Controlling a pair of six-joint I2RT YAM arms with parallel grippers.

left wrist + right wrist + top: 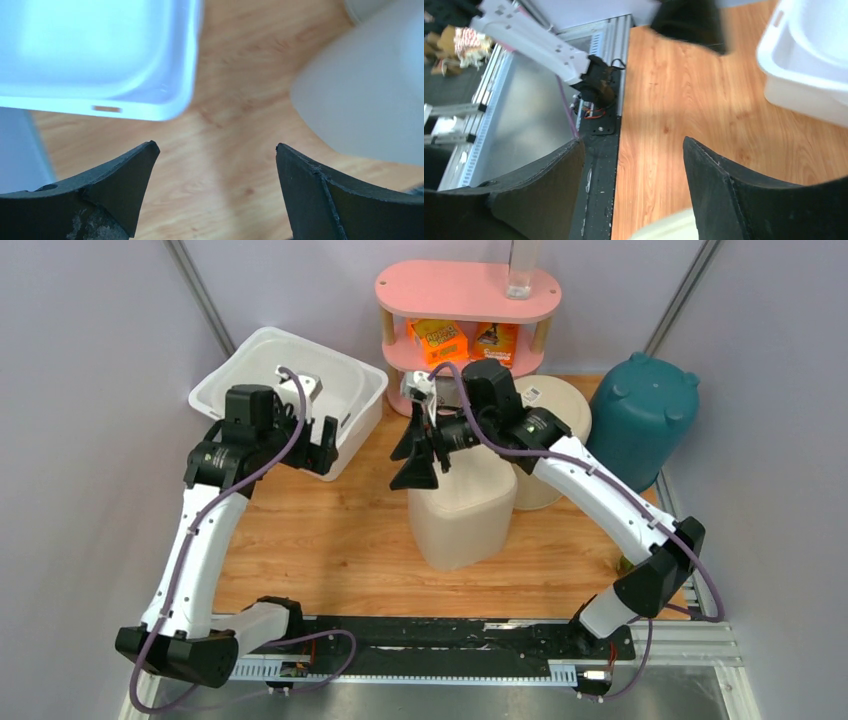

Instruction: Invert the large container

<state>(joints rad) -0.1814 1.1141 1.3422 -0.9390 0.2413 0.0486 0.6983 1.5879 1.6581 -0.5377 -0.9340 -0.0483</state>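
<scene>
The large cream plastic container with rounded corners (462, 515) stands on the wooden tabletop (330, 530) near the middle, in front of a round cream tub (555, 405). A closed, rounded face is turned upward, and no opening is seen from above.

The right gripper (415, 458) is held at the container's upper left edge, pointing toward the left arm. In the right wrist view its jaws (634, 140) are seen spread apart, with only bare wood and the black base rail between them. A sliver of the cream container (664, 229) is visible at the bottom edge of that view. Whether a finger touches the container cannot be told.

The left gripper (318, 448) is held beside the front corner of a white rectangular plastic tub (365, 410), which sits at the back left. In the left wrist view its jaws (215, 146) are spread wide and nothing is held. The white tub (150, 100) is seen on the left of that view and the cream container (370, 95) on the right, with open wood between them.

A teal plastic bin (645, 415) stands bottom-up at the right. A pink three-tier shelf (465, 290) stands at the back, with orange boxes (440, 340) on its middle level.
</scene>
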